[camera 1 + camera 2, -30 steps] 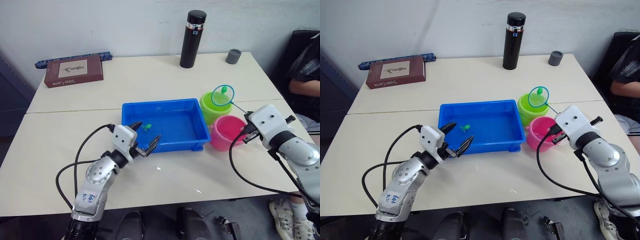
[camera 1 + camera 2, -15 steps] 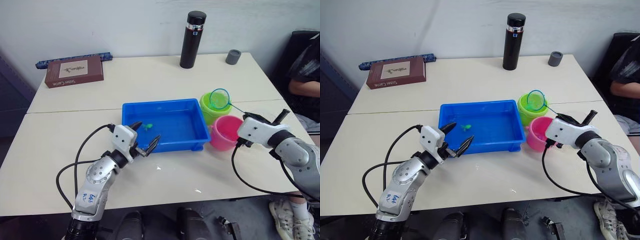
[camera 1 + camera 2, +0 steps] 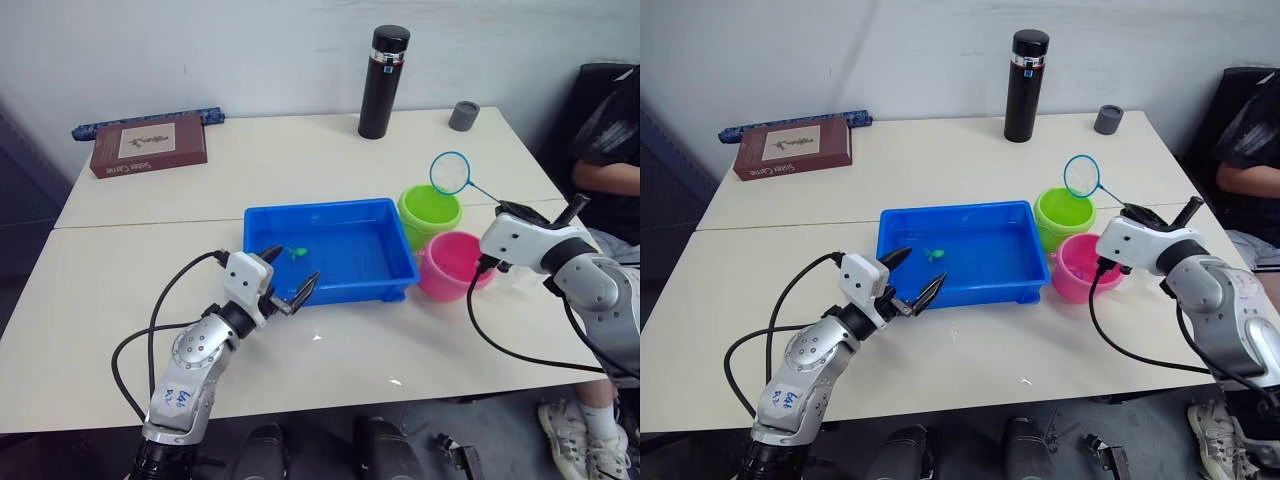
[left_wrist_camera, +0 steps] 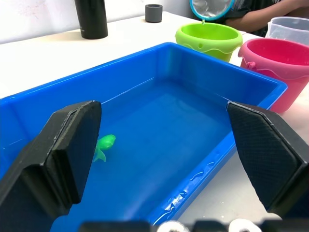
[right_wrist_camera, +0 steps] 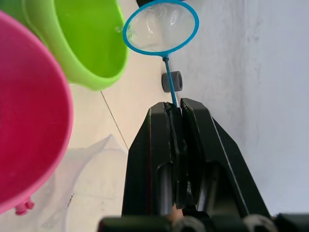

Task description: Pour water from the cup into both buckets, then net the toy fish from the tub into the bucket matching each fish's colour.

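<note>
Netting is under way. The right gripper [image 5: 175, 116] is clamped on the net [image 3: 450, 173], held empty above the green bucket [image 3: 429, 212]. One green fish [image 4: 103, 145] remains in the tub [image 3: 405, 262]. The left gripper [image 3: 288, 278] is wide open, empty, at the tub's near rim.
</note>
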`<state>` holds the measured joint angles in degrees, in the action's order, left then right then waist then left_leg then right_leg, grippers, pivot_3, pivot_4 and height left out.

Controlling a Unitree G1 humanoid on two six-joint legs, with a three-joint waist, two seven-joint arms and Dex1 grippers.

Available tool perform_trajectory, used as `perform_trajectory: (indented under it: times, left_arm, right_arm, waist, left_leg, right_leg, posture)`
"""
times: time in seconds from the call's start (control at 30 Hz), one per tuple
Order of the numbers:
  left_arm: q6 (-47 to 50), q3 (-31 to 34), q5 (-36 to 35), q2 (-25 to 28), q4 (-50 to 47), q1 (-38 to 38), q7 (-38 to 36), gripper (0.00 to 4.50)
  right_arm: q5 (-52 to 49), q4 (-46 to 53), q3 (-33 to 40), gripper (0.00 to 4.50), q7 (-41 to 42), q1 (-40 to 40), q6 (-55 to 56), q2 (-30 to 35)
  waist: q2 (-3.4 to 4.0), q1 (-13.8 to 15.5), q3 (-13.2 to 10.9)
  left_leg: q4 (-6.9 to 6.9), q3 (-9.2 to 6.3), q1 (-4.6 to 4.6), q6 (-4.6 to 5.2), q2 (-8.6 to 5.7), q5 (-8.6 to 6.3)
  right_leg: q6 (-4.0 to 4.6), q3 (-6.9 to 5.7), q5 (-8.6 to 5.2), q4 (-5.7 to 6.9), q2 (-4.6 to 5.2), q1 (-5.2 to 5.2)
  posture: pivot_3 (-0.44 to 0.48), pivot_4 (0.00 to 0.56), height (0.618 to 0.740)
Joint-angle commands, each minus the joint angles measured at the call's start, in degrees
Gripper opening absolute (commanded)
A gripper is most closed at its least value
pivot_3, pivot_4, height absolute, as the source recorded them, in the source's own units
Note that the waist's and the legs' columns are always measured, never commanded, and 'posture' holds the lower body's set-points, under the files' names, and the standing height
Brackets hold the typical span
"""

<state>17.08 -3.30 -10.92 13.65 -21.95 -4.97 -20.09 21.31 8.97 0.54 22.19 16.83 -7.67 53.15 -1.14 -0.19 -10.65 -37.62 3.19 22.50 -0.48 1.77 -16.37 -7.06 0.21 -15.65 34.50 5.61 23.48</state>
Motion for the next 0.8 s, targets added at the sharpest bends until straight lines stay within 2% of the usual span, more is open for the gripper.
perform_trajectory:
  times: [0.03,0.2,0.43,0.63,0.8]
  left_arm:
    - [-0.8,0.1,-0.1,-0.2,-1.9,0.3,0.3,4.46]
    - [0.0,0.5,0.4,-0.2,-3.8,2.2,1.6,4.46]
    - [1.9,1.3,1.6,-0.3,-7.8,6.4,5.2,4.46]
    - [4.4,3.2,3.8,-0.4,-10.4,8.0,9.3,4.46]
    - [6.3,4.2,4.6,-0.6,-12.1,9.0,11.3,4.46]
  right_arm:
    - [-6.7,5.3,3.0,0.0,4.6,3.2,-4.5,-3.1]
    - [-18.0,15.1,1.9,0.0,12.2,9.2,-22.2,-10.4]
    - [-26.4,21.5,-1.1,0.0,16.7,14.6,-37.4,-13.5]
    - [-31.5,22.0,-3.9,0.0,20.3,15.7,-44.7,-12.0]
    - [-31.0,18.6,-7.1,0.0,20.8,16.6,-43.5,-10.9]
  waist:
    - [0.0,-0.1,0.0]
    - [0.0,-0.2,0.0]
    - [0.0,0.0,0.0]
    - [0.0,0.0,0.0]
    - [0.0,0.0,0.0]
  left_leg:
    - [0.0,0.02,-0.03,0.0,0.01,0.0]
    - [0.04,0.07,-0.13,-0.02,0.07,0.0]
    - [0.04,-0.09,-0.11,-0.02,0.07,-0.04]
    - [0.07,-0.31,-0.11,-0.02,0.06,-0.04]
    - [0.07,-0.32,-0.12,-0.02,0.05,-0.04]
  right_leg:
    - [0.0,0.01,0.0,0.02,0.0,0.0]
    - [0.01,0.06,-0.01,0.19,-0.03,0.02]
    - [0.04,0.06,-0.02,0.15,0.1,0.02]
    - [0.09,0.02,-0.05,0.15,0.11,0.03]
    - [0.1,0.02,-0.06,0.14,0.11,0.03]
  posture:
    - [0.0,0.15,0.74]
    - [0.0,0.15,0.74]
    - [0.0,0.15,0.74]
    - [0.0,0.15,0.74]
    - [0.0,0.15,0.74]
